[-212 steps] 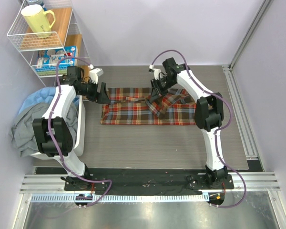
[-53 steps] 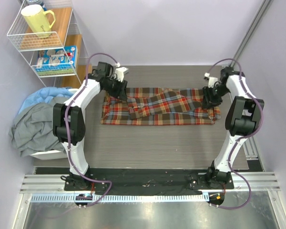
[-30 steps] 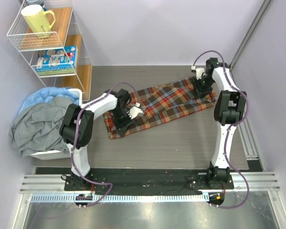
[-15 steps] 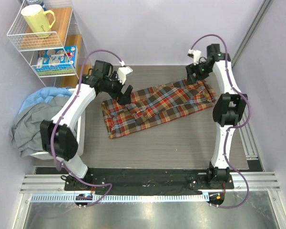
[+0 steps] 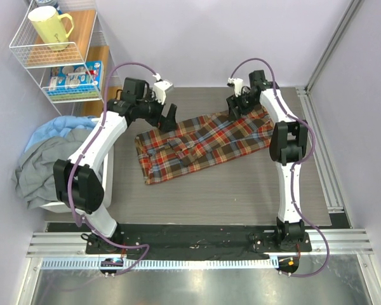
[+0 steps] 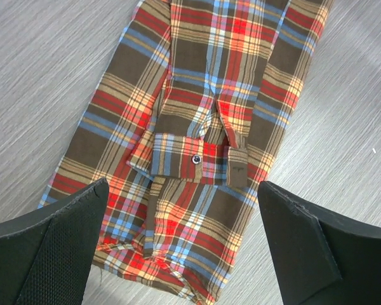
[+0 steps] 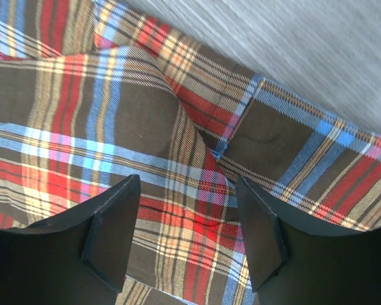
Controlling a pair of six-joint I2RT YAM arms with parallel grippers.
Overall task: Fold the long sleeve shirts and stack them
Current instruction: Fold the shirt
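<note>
One long sleeve shirt (image 5: 203, 143) of red, brown and yellow plaid lies folded into a long strip, slanting across the table from near left to far right. My left gripper (image 5: 169, 117) hangs open above its far left corner. In the left wrist view the shirt (image 6: 203, 95) fills the middle, a buttoned cuff (image 6: 195, 159) lies on top, and the left gripper (image 6: 184, 254) holds nothing. My right gripper (image 5: 234, 105) hovers open over the far right end. In the right wrist view the right gripper (image 7: 185, 235) stands just above the plaid shirt (image 7: 133, 114), empty.
A white bin (image 5: 108, 171) heaped with grey and blue cloths (image 5: 47, 165) stands at the left table edge. Behind it is a wire shelf (image 5: 25, 51) with a yellow mug (image 5: 49, 27) and a box (image 5: 73, 77). An aluminium rail (image 5: 320, 152) runs along the right side.
The left gripper let go of the shirt's near left end, opened wide and moved back to the far left. The right gripper opened and slid left along the shirt's far edge.
</note>
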